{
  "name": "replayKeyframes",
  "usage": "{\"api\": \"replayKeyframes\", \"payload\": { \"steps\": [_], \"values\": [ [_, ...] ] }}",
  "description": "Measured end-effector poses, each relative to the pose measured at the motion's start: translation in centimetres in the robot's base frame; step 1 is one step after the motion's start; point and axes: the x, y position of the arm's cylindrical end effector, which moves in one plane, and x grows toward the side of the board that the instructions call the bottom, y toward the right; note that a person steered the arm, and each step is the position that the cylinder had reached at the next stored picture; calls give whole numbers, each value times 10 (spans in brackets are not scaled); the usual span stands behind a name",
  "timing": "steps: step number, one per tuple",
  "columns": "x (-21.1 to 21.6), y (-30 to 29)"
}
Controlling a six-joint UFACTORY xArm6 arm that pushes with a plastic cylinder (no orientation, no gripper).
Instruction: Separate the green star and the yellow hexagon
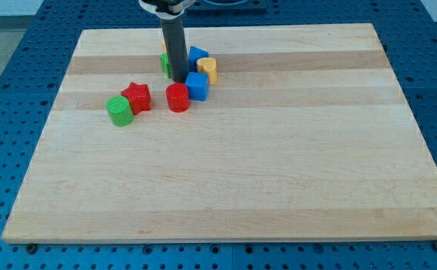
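Tip [179,79] down amid cluster at worktop [278,187] top-left, no fingers fitted. Green star [164,63] and yellow hexagon [163,45] mostly hidden behind rod, apparently touching; placed to wedge apart.

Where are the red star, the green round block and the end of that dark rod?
red star [137,97]: camera view, on its top face.
green round block [119,109]: camera view, on its top face.
my tip [179,79]: camera view, the rod's very end.

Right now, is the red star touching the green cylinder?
Yes: the red star sits right against the green cylinder, at its upper right, with no gap showing.
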Motion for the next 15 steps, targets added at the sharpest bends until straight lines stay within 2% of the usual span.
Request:
{"api": "replayKeyframes", "payload": {
  "steps": [3, 4, 5, 6, 8, 10, 13, 15],
  "values": [
    [-15, -115],
    [5, -112],
    [26, -81],
    [26, -33],
    [-6, -20],
    [-15, 12],
    [-69, -6],
    [-65, -47]
  ]
}}
